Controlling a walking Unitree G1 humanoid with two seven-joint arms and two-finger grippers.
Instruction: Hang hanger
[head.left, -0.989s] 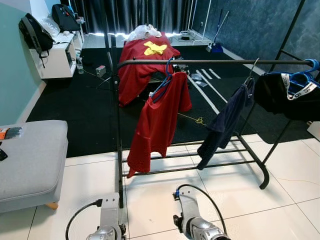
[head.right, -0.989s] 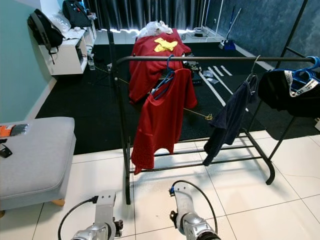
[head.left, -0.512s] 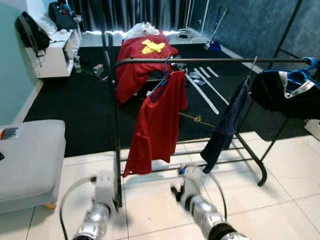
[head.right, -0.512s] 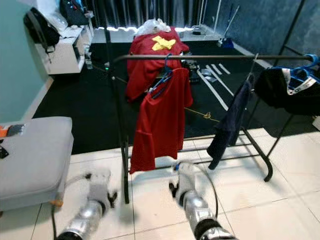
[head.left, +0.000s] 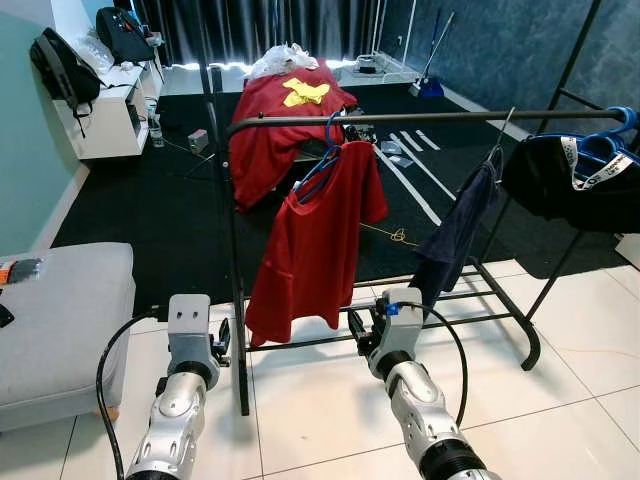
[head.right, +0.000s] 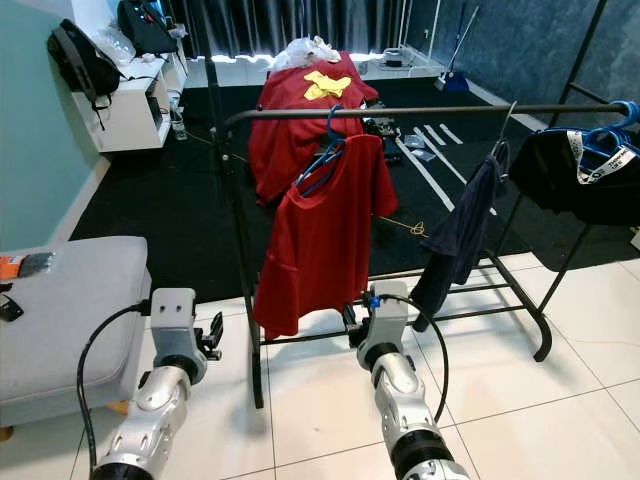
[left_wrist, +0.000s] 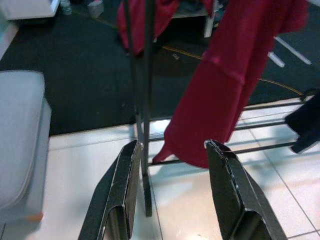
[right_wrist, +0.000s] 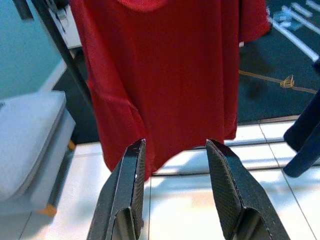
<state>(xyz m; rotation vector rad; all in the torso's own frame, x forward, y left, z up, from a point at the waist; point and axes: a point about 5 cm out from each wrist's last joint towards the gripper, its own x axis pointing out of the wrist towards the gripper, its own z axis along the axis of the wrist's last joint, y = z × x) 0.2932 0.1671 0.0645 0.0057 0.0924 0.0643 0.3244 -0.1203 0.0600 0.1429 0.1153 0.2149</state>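
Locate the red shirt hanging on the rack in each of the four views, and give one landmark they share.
Left eye view: red shirt hangs on a blue hanger from the rail, centre.
Right eye view: centre, slightly right.
Left wrist view: its lower part beyond the open left gripper.
Right wrist view: broad, beyond the open right gripper.
Shared landmark: the grey ottoman.

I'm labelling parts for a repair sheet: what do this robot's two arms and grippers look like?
Both arms are jointed silver metal cylinders ending in pale grey wrist blocks, each with a looping black cable. The left gripper and right gripper each have two long, flat black fingers with textured pads. The right wrist has a small blue fitting.
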